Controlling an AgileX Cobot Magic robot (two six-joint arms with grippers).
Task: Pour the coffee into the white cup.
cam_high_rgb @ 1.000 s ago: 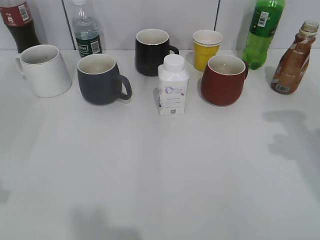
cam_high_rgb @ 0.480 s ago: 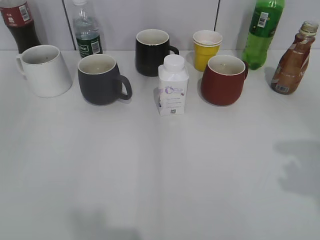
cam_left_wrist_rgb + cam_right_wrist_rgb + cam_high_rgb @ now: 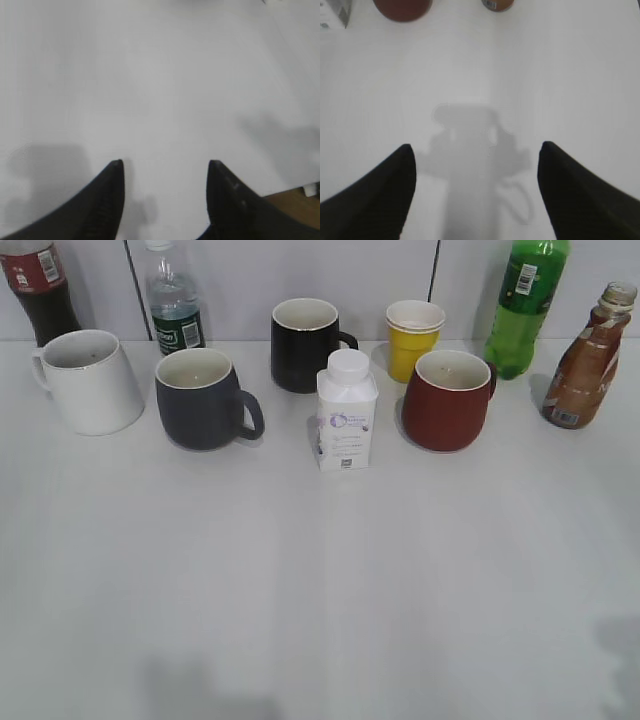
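Observation:
The coffee bottle (image 3: 585, 370) stands upright at the far right of the table, with a brown label and narrow neck. Its base shows at the top of the right wrist view (image 3: 497, 4). The white cup (image 3: 90, 382) stands at the far left, handle to the left. Neither gripper shows in the exterior view. My left gripper (image 3: 165, 165) is open and empty over bare table. My right gripper (image 3: 476, 146) is open and empty over bare table, well short of the coffee bottle.
Along the back stand a cola bottle (image 3: 38, 290), a water bottle (image 3: 172, 302), a grey mug (image 3: 203, 398), a black mug (image 3: 305, 344), a white carton bottle (image 3: 346, 412), a yellow cup (image 3: 413, 338), a red mug (image 3: 448, 400) and a green bottle (image 3: 525, 305).
The arm's shadow on the right of the table has slid toward the near right corner and nearly left the view. The objects have not moved.

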